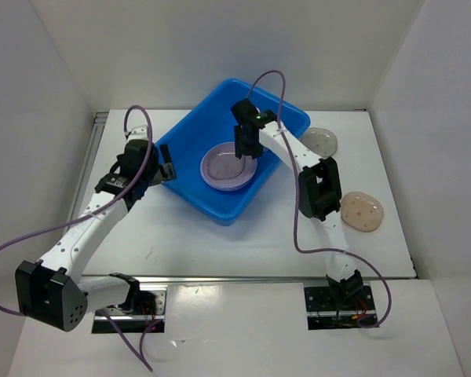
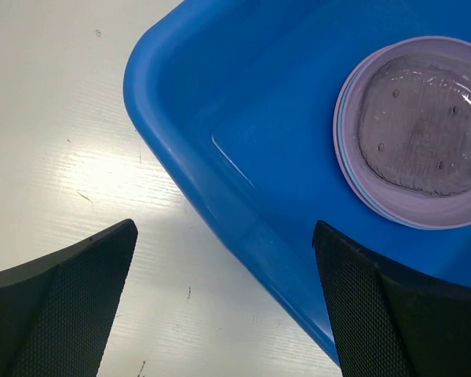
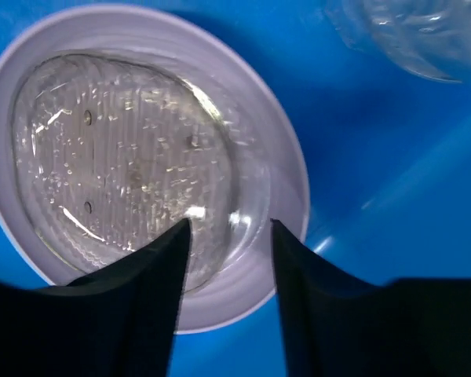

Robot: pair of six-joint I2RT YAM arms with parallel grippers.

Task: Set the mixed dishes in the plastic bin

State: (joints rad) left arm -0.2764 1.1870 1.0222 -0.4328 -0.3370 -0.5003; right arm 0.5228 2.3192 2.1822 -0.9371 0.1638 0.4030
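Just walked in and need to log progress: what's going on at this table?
Two robot arms are loading dishes into the blue bin. The right gripper hangs open inside it, over a speckled clear plate lying on a lavender plate. The left gripper is open and empty beside the bin's left edge. A grey speckled plate and a tan speckled plate wait on the table to its right.

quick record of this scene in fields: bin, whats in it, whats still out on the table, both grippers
bin: blue plastic bin, mid table, set at an angle
in bin: lavender plate with a translucent speckled plate lying on it
on table: grey speckled plate and tan speckled plate, right of the bin
left gripper: open, at the bin's corner, holding nothing
right gripper: open, above the stacked plates, holding nothing
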